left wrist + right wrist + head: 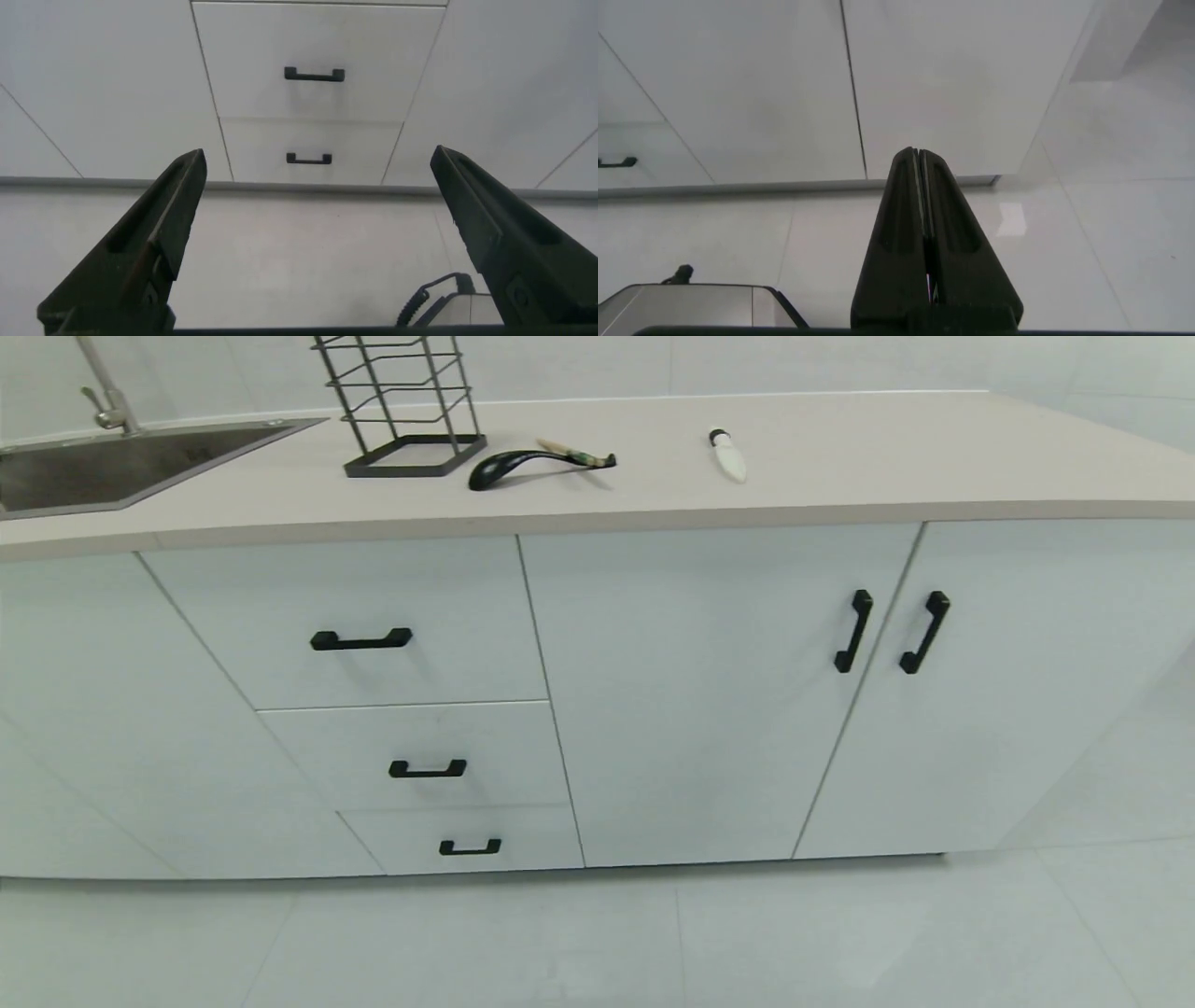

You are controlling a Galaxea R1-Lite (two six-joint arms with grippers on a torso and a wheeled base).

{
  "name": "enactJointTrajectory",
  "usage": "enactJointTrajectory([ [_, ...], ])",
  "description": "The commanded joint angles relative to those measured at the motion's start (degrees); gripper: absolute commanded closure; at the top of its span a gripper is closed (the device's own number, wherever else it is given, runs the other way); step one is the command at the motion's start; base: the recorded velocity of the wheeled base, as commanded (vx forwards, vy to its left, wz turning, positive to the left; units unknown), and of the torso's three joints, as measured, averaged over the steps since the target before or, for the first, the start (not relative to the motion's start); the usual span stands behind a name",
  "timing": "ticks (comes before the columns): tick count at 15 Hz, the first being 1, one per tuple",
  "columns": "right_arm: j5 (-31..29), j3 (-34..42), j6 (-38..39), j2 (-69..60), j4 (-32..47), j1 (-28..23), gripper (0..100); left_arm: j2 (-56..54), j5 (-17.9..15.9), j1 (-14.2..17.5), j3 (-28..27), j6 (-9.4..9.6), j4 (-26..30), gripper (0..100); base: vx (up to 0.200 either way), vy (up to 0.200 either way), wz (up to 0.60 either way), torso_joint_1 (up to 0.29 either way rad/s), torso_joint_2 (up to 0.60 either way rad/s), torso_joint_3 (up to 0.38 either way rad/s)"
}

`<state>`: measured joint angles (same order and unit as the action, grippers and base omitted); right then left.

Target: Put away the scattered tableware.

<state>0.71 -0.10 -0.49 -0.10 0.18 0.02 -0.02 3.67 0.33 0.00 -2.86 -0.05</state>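
Observation:
On the counter (840, 476) lie a black spoon (523, 465), a wooden-handled utensil (568, 451) resting just behind the spoon's handle, and a white utensil with a black end (728, 455) farther right. A black wire rack (401, 401) stands left of the spoon. My left gripper (318, 173) is open, held above counter height and facing the lower drawers (313, 93) above the floor. My right gripper (919, 163) is shut with nothing in it, facing the cabinet doors (971, 84) near the floor.
A steel sink (103, 471) with a tap (107, 392) is set in the counter's far left. Below are three drawers with black handles (360, 639) and cabinet doors with vertical handles (854, 630). Pale tiled floor (597, 943) lies in front.

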Motion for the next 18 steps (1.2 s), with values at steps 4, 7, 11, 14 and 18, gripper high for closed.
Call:
enactJointTrajectory([
  [4,0.0,0.0,0.1,0.1,0.0,0.1,100,0.0,0.0,0.0,0.0,-0.04,0.0,0,0.000,0.000,0.30,0.001,0.00,-0.001],
  [7,0.0,0.0,0.2,0.1,0.0,0.1,100,0.0,0.0,0.0,0.0,-0.04,0.0,0,0.133,0.000,0.00,0.005,0.00,0.003],
  [11,0.0,0.0,0.2,0.1,0.0,0.1,100,0.0,0.0,0.0,0.0,-0.04,0.0,0,0.200,0.000,0.00,-0.004,0.00,0.000],
  [14,0.0,0.0,0.2,0.1,0.0,0.1,100,0.0,0.0,0.0,0.0,-0.04,0.0,0,0.067,0.000,0.00,0.004,0.00,0.001],
  [18,0.0,0.0,0.2,0.1,0.0,0.1,100,0.0,0.0,0.0,0.0,-0.04,0.0,0,0.000,0.000,0.00,0.000,0.00,0.000],
])
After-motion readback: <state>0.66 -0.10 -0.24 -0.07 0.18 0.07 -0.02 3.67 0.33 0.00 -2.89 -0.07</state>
